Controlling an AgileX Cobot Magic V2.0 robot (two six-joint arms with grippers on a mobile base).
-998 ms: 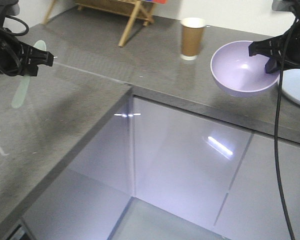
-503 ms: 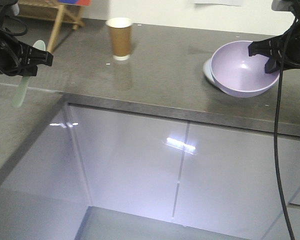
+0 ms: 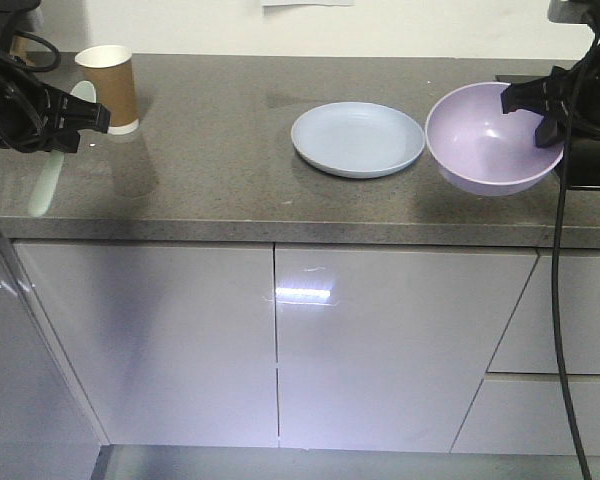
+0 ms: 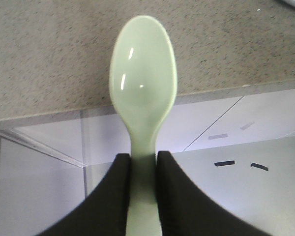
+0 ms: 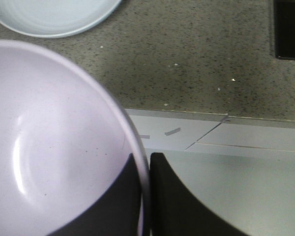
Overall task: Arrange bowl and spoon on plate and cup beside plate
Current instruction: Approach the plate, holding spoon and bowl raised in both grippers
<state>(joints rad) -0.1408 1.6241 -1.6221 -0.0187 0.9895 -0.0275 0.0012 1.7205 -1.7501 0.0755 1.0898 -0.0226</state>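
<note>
The pale blue plate (image 3: 358, 138) lies flat on the grey counter (image 3: 210, 150), near its middle. Just right of the plate, the lavender bowl (image 3: 485, 145) hangs above the counter's front edge, with my right gripper (image 3: 536, 104) shut on its right rim. In the right wrist view the bowl's rim (image 5: 140, 162) sits pinched in that gripper (image 5: 146, 158), and the plate (image 5: 54, 14) shows at the top left. The brown cup (image 3: 110, 75) stands upright at the back left. My left gripper (image 3: 83, 116) is shut on the mint-green spoon (image 3: 46, 185). The spoon's scoop (image 4: 143, 83) points forward over the counter edge from the left gripper (image 4: 143, 158).
A black flat appliance (image 3: 592, 165) sits in the counter at the far right, behind the bowl, and also shows as a black flat appliance (image 5: 289, 29). Pale cabinet doors (image 3: 280, 340) run below the counter edge. A white wall stands behind the counter.
The whole view has swung: the counter now faces me squarely, the cup has slid to the left of the picture and the plate has come fully into sight. Both grippers keep their holds.
</note>
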